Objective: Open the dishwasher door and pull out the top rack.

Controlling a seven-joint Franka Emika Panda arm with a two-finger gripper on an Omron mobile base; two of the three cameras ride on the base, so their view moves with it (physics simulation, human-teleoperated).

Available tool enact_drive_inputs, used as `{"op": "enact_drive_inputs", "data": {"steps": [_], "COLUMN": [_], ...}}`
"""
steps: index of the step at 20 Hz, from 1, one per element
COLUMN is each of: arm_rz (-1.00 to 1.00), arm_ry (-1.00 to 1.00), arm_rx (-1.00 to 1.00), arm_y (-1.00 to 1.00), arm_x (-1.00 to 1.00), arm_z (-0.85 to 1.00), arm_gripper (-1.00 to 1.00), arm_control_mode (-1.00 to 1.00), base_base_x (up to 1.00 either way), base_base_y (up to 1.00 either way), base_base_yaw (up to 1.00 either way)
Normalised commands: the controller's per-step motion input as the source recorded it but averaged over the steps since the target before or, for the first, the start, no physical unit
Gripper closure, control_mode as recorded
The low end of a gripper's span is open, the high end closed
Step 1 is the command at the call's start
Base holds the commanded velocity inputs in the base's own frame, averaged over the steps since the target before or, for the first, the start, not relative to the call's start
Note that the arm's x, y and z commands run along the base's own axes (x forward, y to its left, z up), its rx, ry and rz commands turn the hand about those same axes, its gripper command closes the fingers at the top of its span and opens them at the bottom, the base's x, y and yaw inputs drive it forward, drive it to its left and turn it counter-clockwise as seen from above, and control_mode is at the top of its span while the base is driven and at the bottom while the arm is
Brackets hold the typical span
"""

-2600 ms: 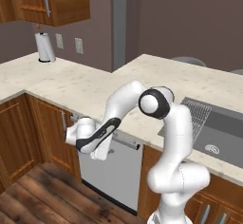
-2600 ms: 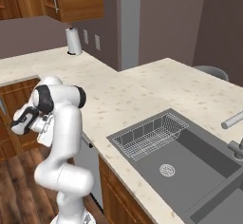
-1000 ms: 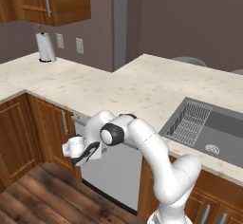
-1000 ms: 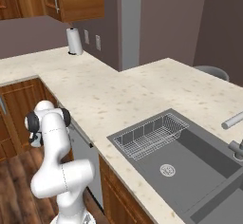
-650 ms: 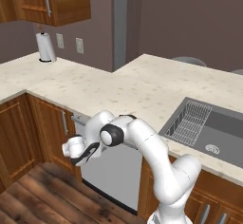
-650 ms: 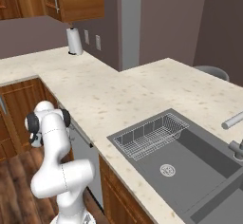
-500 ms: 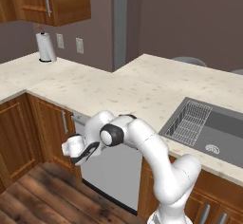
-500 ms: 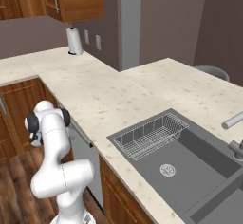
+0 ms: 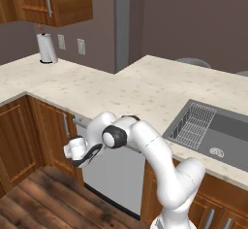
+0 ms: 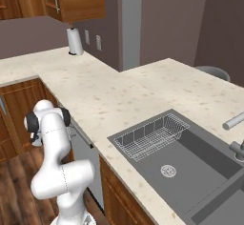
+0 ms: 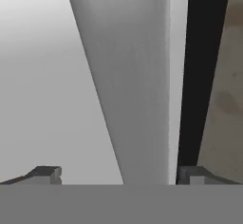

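The dishwasher door (image 9: 114,177) is a flat grey panel under the counter, standing upright and shut, so the top rack is hidden behind it. In the hand view its bar handle (image 11: 137,95) runs between my two fingertips (image 11: 46,173), with the black control strip (image 11: 197,71) just beyond it. My gripper (image 11: 118,173) is open and straddles the handle without closing on it. In the left base view my hand (image 9: 75,149) sits low at the door's upper left corner. The door's edge (image 10: 85,164) also shows in the right base view.
Brown wooden cabinet doors (image 9: 53,136) flank the dishwasher on the left. A speckled counter (image 9: 140,89) lies above, holding a sink with a grey wire grid (image 9: 193,125). A paper towel roll (image 9: 46,48) stands at the back. A wooden floor (image 9: 43,199) lies below.
Since 2.6 s ago my elbow has dropped from above the counter to in front of the door, and the hand moved lower left to the handle. In the last second nothing has moved.
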Motion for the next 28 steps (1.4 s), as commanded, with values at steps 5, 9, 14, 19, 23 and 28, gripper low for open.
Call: {"op": "enact_drive_inputs", "data": {"steps": [5, 9, 14, 19, 23, 28], "arm_rz": [0.0, 0.0, 0.0, 0.0, 0.08, 0.15], "arm_ry": [-0.01, 0.0, 0.1, 0.06, 0.17, 0.23], "arm_rx": [0.0, 0.03, 0.0, 0.06, 0.12, 0.2], "arm_y": [-0.37, -0.4, -0.1, -0.01, 0.08, 0.57], "arm_x": [0.4, 0.49, 0.26, -0.18, -0.85, -1.0], "arm_z": [0.04, 0.14, -0.2, -0.23, -0.7, -0.8], "arm_gripper": [-1.0, -1.0, 1.0, 1.0, 1.0, 1.0], "arm_control_mode": [-1.0, -1.0, -1.0, -1.0, -1.0, -1.0], "base_base_x": [0.0, 0.0, 0.0, 0.0, 0.0, 0.0], "base_base_y": [0.0, 0.0, 0.0, 0.0, 0.0, 0.0], "base_base_yaw": [0.0, 0.0, 0.0, 0.0, 0.0, 0.0]}}
